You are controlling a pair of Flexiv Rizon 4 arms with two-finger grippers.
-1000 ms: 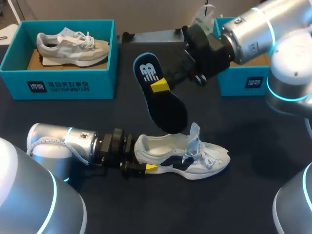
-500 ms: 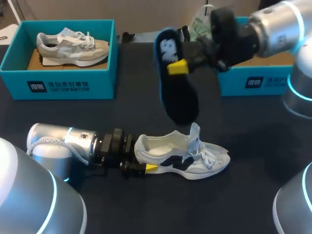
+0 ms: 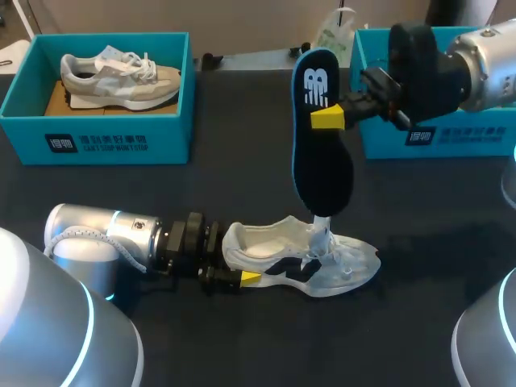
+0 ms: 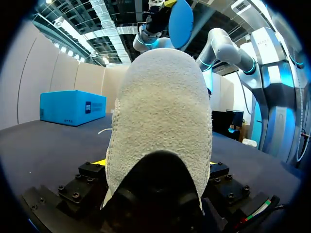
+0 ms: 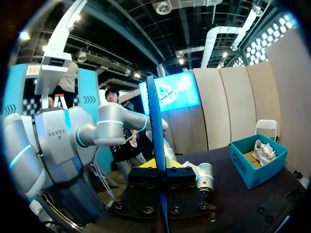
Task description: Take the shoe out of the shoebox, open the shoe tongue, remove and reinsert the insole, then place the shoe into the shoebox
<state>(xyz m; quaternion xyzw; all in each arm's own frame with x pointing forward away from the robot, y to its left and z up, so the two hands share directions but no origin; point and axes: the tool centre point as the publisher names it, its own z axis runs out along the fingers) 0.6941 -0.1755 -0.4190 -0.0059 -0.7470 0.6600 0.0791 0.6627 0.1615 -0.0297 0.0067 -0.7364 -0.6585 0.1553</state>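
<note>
Shoe: heel clamped by left gripper, steadied on tabletop. Insole: pinched by right gripper, poised above, likely for reinsertion.

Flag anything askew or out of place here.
Nothing stands out. The insole is out, held on end above the shoe by the right claw, which fits the task. The left claw grips the shoe at the heel; it sits upright on the table.
</note>
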